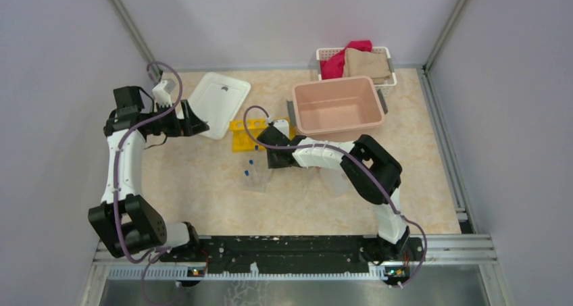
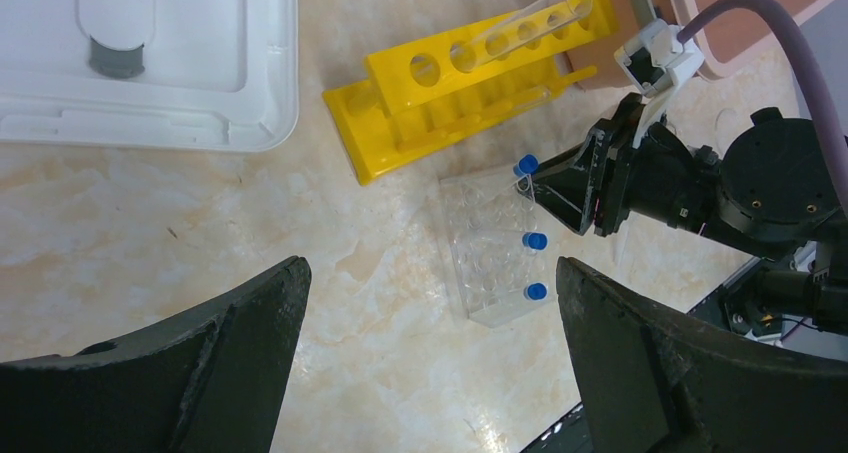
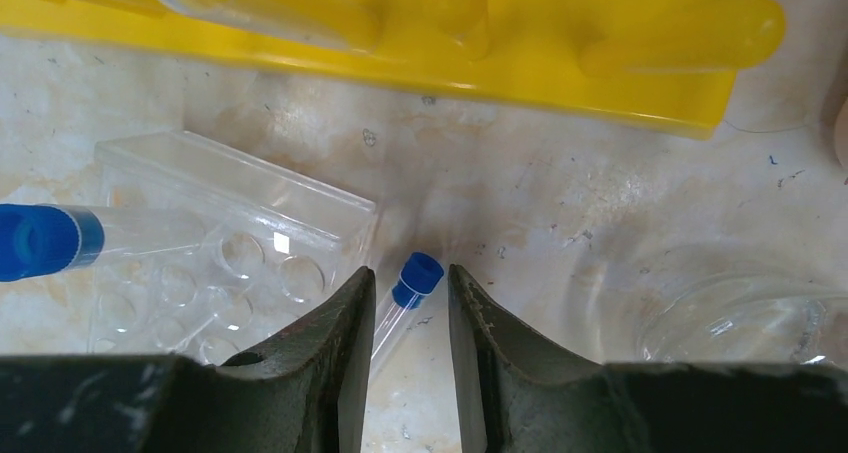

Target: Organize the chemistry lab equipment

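Observation:
My right gripper (image 3: 408, 271) is low over the table, jaws narrowly apart around a small clear tube with a blue cap (image 3: 414, 278). The tube leans on the left finger, with a gap to the right finger. A clear tube rack (image 3: 230, 263) beside it holds another blue-capped tube (image 3: 45, 241). In the left wrist view this rack (image 2: 490, 263) shows three capped tubes. The yellow rack (image 1: 250, 134) holds a large clear tube (image 2: 530, 18). A clear round flask (image 3: 735, 313) sits to the right. My left gripper (image 2: 430, 268) is open and empty, high above the table near the white lid.
A white lid with a grey handle (image 1: 219, 103) lies at the back left. The pink tub (image 1: 336, 82) stands behind the right gripper. A white basket (image 1: 324, 53) of red and tan cloths is at the back. Walls close in on both sides.

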